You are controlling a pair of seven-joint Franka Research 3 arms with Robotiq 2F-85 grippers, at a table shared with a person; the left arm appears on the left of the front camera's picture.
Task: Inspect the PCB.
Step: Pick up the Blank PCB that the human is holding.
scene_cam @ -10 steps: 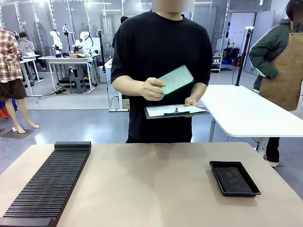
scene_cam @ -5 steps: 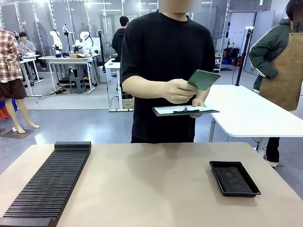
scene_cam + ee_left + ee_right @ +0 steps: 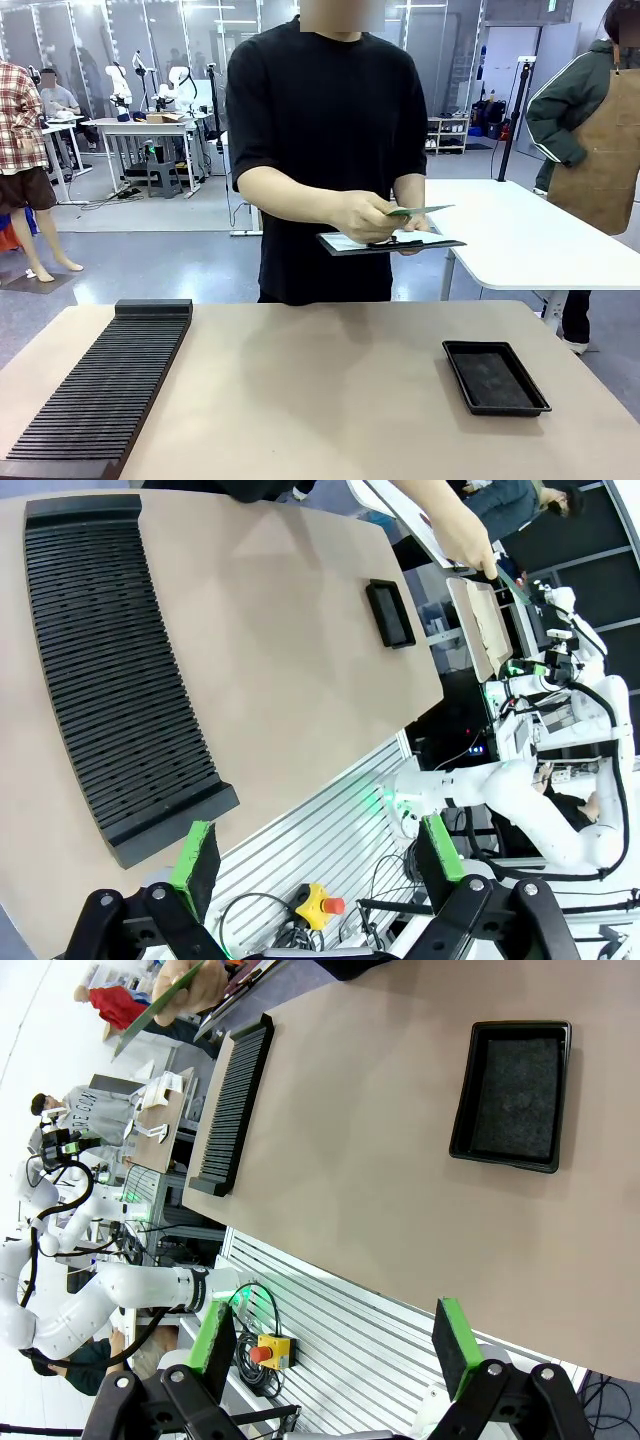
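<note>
A person at the far side of the table holds the green PCB (image 3: 422, 210) in one hand (image 3: 362, 215), nearly flat and edge-on just above a white-papered clipboard (image 3: 390, 243) held in the other hand. The PCB (image 3: 158, 1008) appears as a thin green strip at the top left of the right wrist view, and the PCB (image 3: 508, 578) is a sliver by the hand in the left wrist view. My left gripper (image 3: 318, 852) is open and holds nothing, back off the table's near edge. My right gripper (image 3: 335, 1345) is open too, also off that edge.
A long black slotted rack (image 3: 100, 390) lies along the table's left side. A shallow black tray (image 3: 495, 377) sits at the right. A white table (image 3: 520, 235) and another person in a brown apron (image 3: 600, 150) are behind on the right.
The person has lowered the PCB from a raised, tilted hold to almost flat over the clipboard and shifted slightly to the left. Nothing on the table moved.
</note>
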